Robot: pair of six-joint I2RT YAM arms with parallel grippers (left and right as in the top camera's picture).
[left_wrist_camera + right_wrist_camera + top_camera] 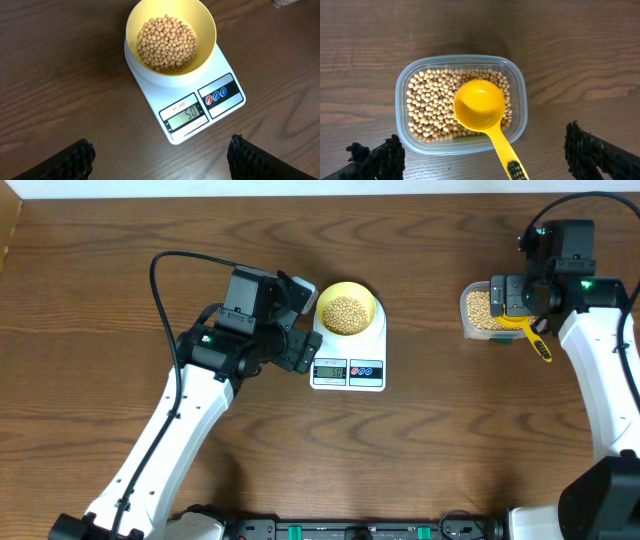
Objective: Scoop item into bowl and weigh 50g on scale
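The bowl sat on the platform of the scale, holding a good heap of the beans. The display read 50, so the weighing looked done, and the risks from here were all of undoing it. Your left fingers were spread wide and held nothing, hanging near the scale's left side above the bench. A careless sweep of that arm could have clipped the scale or tipped the bowl, scattering beans and shifting the reading. Leaning on the platform, or brushing the buttons beside the display, could have zeroed or changed the figure. Your right fingers were likewise spread and empty, over the clear tub well apart to the right. There the yellow scoop lay empty on the tub's own beans, with its handle jutting over the rim. Had you taken it up for one more scoop, you would likely have overshot the target. A nudge to that handle could also have levered the scoop out and flicked beans onto the bench.
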